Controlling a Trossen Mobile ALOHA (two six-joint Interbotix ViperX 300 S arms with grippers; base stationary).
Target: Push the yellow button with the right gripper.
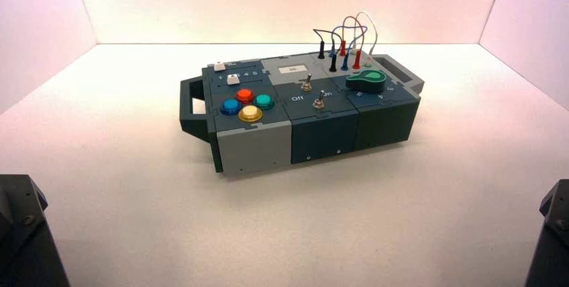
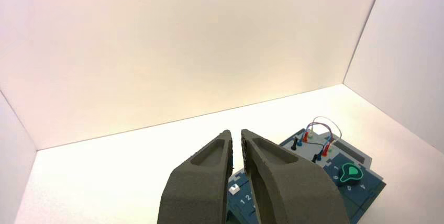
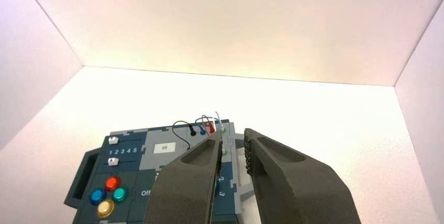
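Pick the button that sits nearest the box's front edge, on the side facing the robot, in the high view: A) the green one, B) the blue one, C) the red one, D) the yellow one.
D: the yellow button lies closest to the front edge, with the red button behind it.

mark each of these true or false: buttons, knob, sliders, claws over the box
1. The yellow button is the one nearest the box's front edge. True.
2. The knob is red. False: it is green.
3. The box bears two white sliders. True.
4. The right claw is pressing the yellow button. False: nothing touches that button.
5. The blue button lies right of the teal button in the high view. False: it lies left of it.
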